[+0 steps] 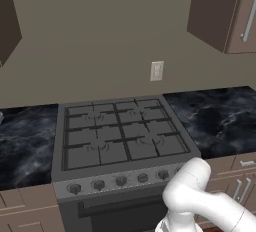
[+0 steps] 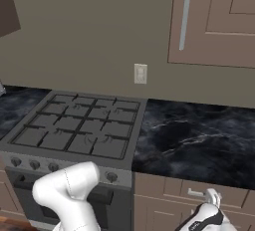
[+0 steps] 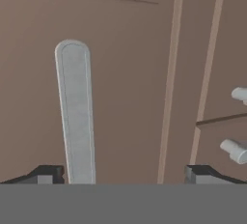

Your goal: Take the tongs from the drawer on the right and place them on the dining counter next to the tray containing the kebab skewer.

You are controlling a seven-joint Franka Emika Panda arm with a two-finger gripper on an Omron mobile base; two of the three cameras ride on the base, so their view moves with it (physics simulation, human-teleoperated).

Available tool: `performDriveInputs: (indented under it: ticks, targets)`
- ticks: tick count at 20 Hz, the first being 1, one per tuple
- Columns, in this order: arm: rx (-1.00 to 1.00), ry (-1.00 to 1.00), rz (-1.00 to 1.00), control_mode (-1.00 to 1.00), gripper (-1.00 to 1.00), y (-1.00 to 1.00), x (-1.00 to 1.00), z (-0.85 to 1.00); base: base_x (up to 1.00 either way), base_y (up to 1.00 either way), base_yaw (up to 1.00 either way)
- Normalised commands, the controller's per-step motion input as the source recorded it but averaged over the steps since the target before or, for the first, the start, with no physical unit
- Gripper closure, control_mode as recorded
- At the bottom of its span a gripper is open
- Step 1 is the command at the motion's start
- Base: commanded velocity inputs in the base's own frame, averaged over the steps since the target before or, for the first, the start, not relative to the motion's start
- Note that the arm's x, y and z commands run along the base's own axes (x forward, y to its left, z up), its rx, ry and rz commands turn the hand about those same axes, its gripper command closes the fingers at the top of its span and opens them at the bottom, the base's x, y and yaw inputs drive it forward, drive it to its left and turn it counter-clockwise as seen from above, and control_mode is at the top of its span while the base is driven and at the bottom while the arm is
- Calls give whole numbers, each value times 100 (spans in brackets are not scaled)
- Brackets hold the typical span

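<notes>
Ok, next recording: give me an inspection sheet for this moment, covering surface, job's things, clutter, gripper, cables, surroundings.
Surface: black marble counter flanking the stove.
Job's things: drawer shut; its silver bar handle lies between the fingertips in the hand view.
Clutter: nothing seen.
Gripper: gripper open, facing the drawer front, holding nothing.
Cables: nothing seen.
Surroundings: wall outlet, upper cabinet, lower cabinet handles.

You've got the black marble counter (image 1: 220, 118) flanking the stove (image 1: 120, 136) on both sides, its surface bare, with wooden drawers (image 2: 199, 192) just underneath.
</notes>
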Motion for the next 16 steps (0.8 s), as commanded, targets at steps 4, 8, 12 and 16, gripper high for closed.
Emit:
performDriveInputs:
  ticks: [4,8,12,16]
  targets:
    - [4,0,0,-100,-100,-11,7,-8,0,0,0]
    - [4,0,0,-100,-100,-11,13,-6,0,0,0]
    - [4,0,0,-100,-100,-8,25,-8,0,0,0]
    - [5,-3,0,-100,-100,-8,15,-11,0,0,0]
